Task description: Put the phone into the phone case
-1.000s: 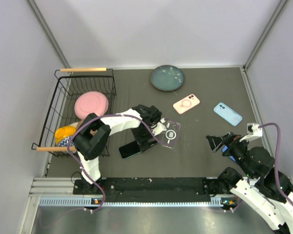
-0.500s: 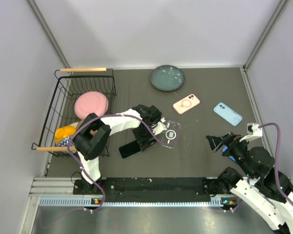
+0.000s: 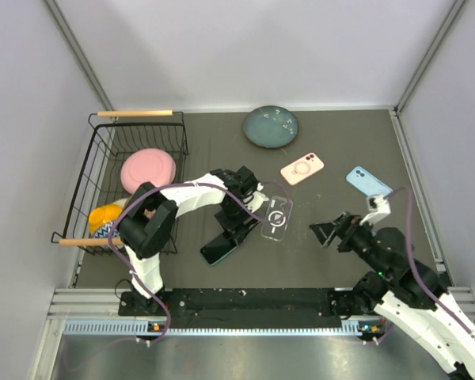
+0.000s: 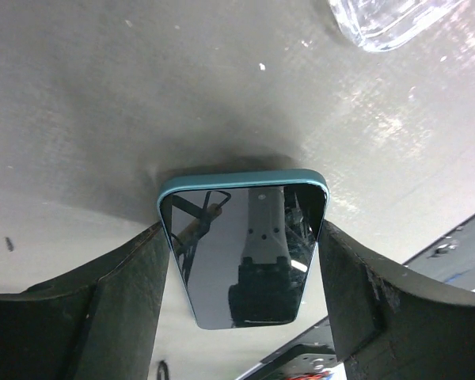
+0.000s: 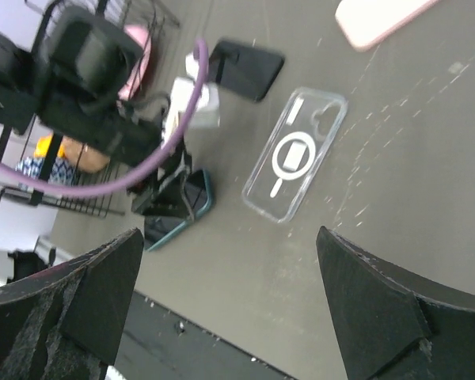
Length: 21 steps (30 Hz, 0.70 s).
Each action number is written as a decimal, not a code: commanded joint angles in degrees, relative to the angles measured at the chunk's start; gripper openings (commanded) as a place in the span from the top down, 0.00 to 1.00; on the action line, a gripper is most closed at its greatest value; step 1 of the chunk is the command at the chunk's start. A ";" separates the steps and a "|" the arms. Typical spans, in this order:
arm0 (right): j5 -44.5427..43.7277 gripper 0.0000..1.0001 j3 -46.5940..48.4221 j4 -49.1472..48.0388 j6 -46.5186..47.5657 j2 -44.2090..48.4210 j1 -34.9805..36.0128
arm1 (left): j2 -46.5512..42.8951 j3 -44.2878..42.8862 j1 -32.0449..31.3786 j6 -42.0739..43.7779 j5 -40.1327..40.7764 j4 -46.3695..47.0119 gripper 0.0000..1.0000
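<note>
The phone (image 3: 220, 249) has a black screen and a teal edge and lies slanted at the table's front centre. My left gripper (image 3: 236, 228) is shut on its sides; in the left wrist view both fingers (image 4: 127, 277) press the phone (image 4: 245, 229), whose far end casts a shadow on the table. The clear phone case (image 3: 275, 218) with a white ring lies flat just right of it, and also shows in the left wrist view (image 4: 388, 20) and the right wrist view (image 5: 294, 154). My right gripper (image 3: 326, 231) is open and empty, right of the case, above the table.
A pink case (image 3: 302, 168) and a blue phone or case (image 3: 369, 184) lie at the right back. A dark teal plate (image 3: 271, 127) sits at the back. A wire basket (image 3: 95, 158) on the left holds a pink plate (image 3: 148, 169) and a yellow item (image 3: 104, 215).
My left gripper has turned the phone and shifted it a little to the right and toward the front. My right arm has moved left and forward, closer to the clear case.
</note>
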State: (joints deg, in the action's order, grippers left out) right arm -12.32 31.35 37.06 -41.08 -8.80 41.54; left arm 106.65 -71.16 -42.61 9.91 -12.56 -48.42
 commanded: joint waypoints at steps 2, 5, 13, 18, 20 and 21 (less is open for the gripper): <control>12.31 0.12 -9.10 -22.05 -9.01 -5.51 0.56 | -1.44 0.84 2.88 -7.79 -8.79 4.73 0.61; 16.35 0.17 -14.64 -30.53 -13.84 -10.95 0.73 | -3.11 2.07 4.81 -12.09 -12.48 8.42 0.64; 10.49 0.27 -19.93 -46.37 -19.21 -24.76 6.44 | -3.82 4.62 5.96 -19.93 -15.57 15.20 0.68; 3.36 0.32 -18.88 -51.90 -23.25 -33.55 12.85 | -3.64 6.90 6.05 -26.95 -15.57 20.90 0.69; 1.86 0.34 -16.52 -52.44 -23.69 -39.26 15.93 | -3.73 8.48 5.96 -30.38 -16.27 24.59 0.68; 0.47 0.35 -15.72 -52.35 -24.04 -41.11 16.64 | -3.91 9.01 5.96 -31.52 -16.45 25.74 0.67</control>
State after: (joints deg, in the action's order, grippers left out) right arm -5.58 11.38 -8.84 -62.19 -43.53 54.52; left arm 103.94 -64.97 -36.47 -14.68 -27.29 -31.86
